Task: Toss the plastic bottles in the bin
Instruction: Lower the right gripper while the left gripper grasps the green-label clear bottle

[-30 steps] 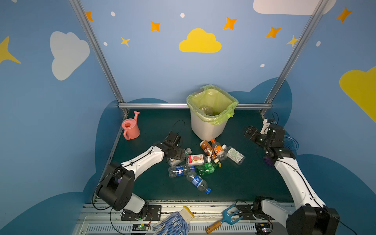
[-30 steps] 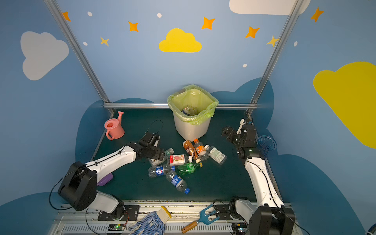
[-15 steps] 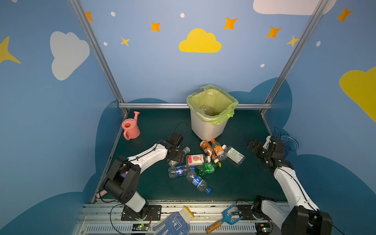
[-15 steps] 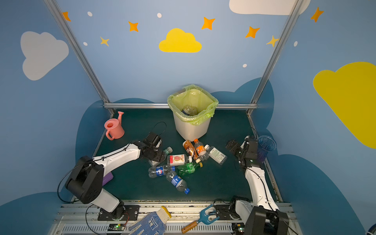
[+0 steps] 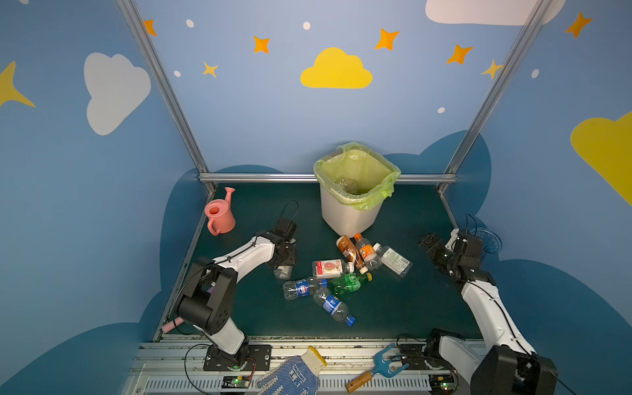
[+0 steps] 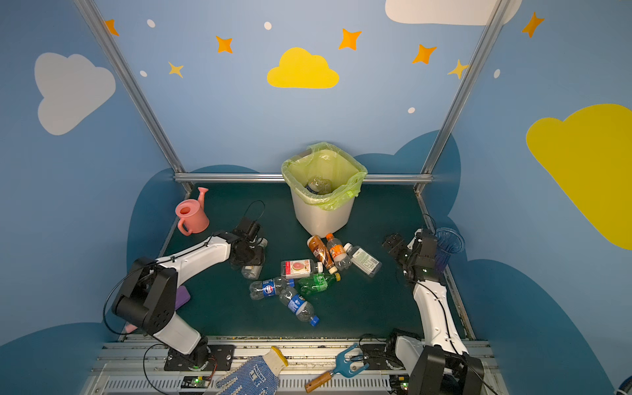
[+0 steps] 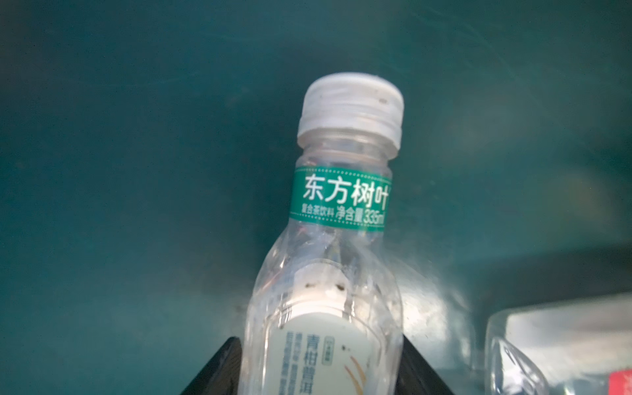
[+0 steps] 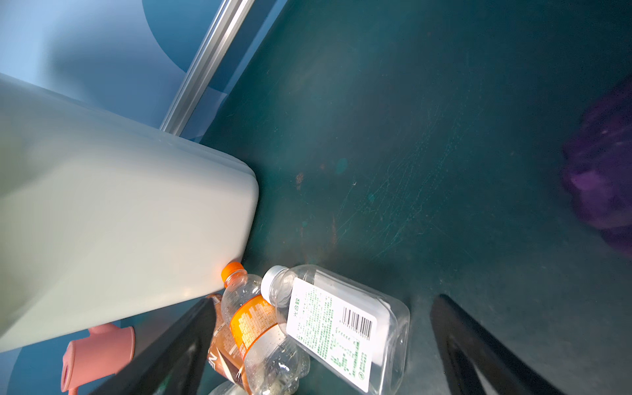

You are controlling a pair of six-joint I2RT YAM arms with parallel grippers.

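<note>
- Left gripper (image 7: 321,342): my jaws stand partly open around the clear bottle (image 7: 328,273), one finger against each side of its body. I cannot tell how firm the pinch is.
- Clear bottle: white cap, green neck band. It lies on the mat (image 5: 410,307) just left of the heap, cap pointing far, and is not yet lifted.
- Right gripper (image 5: 430,243): my jaws are at their widest and empty, held right of the heap and facing the white-label bottle (image 8: 335,325).
- Heap (image 5: 328,268): seven bottles lie between my arms, just near of the bin. Brown, orange and white-label lie farthest, red-label and green in the middle, two blue-label nearest.
- Bin (image 5: 345,219): upright at far centre, lined with a yellow-green bag. At least one bottle (image 5: 347,184) lies inside.
- Can (image 5: 219,213): pink, far left, not part of the task.
- Step in hand, as I judge it: grasping the clear bottle. Most of the task remains.
- Next move calls for a settled pinch, a lift above the tall rim, a carry far and right, and a release over the mouth. Thin plastic may slip or buckle.
</note>
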